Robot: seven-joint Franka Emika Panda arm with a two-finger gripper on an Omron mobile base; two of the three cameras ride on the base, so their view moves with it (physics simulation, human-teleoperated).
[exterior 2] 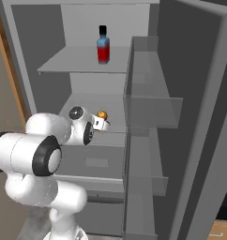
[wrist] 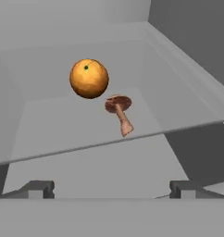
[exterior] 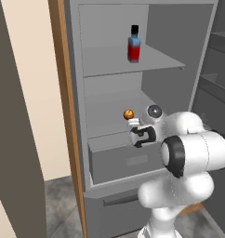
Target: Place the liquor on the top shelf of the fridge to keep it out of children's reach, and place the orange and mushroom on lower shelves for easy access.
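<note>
Both fingers (wrist: pixel 112 190) spread, mushroom (wrist: pixel 120 111) & orange (wrist: pixel 89 78) beyond

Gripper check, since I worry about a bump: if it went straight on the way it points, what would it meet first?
The open gripper would probably meet the mushroom first, with the orange just beside it; depth is unclear.

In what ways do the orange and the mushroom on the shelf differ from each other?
The orange is a round ball, bright orange with a dark spot; the mushroom is a reddish-brown cap on a pale stem. The orange is clearly larger. The mushroom lies tipped on its side. Both rest close together on one lower shelf of the fridge.
</note>
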